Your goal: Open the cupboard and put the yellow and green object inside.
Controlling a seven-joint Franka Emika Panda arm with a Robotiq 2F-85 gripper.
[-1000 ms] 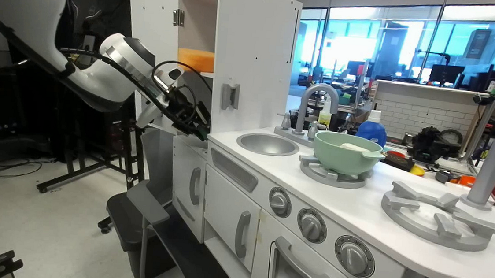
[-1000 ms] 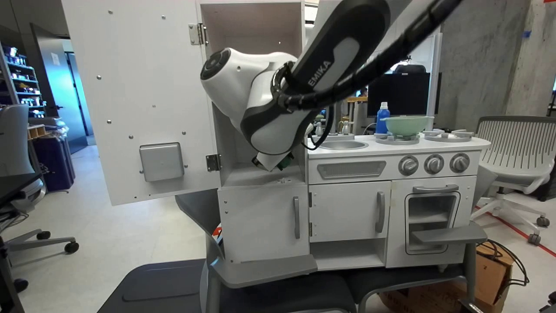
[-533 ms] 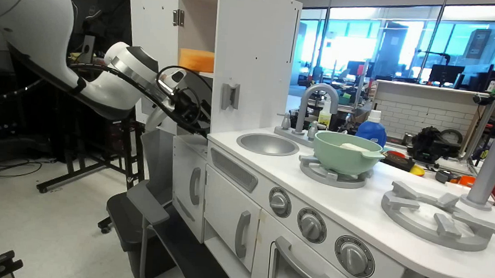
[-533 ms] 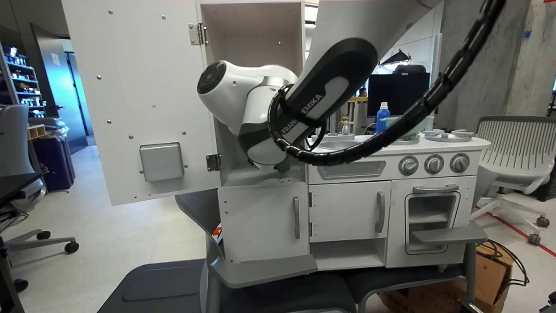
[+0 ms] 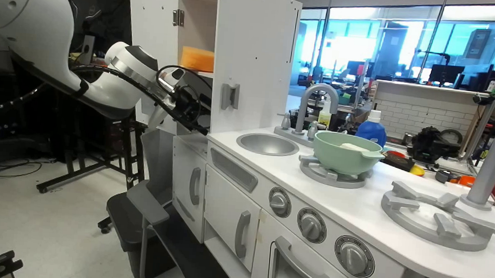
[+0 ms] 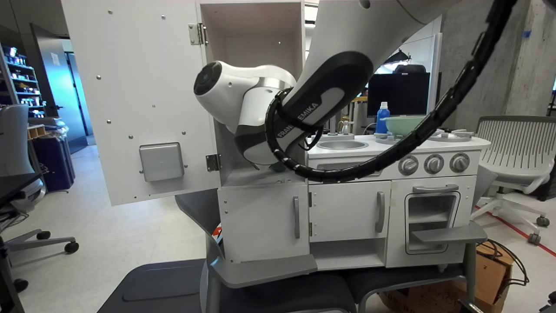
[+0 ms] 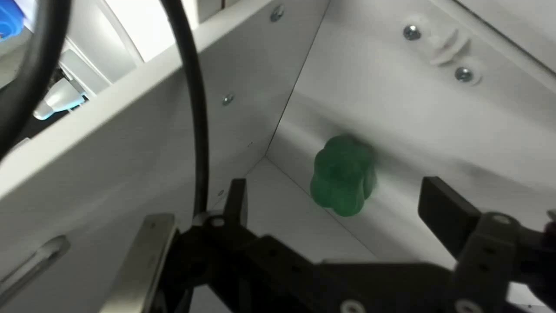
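Wrist view: we are holding a spread, empty claw point(image 7: 334, 200) clear of the green object point(image 7: 343, 176) inside the cupboard point(image 7: 356, 82), judging a slow, straight retreat safest.

the arm point(image 6: 319, 98) blocks the cupboard point(image 6: 260, 48) midway; free room above, door point(image 6: 141, 100) standing aside.

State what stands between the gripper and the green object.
In the wrist view, nothing shows between the open gripper and the lobed green object, just white cupboard panels behind.

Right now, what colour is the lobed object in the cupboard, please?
The lobed object is green, clearest in the wrist view.
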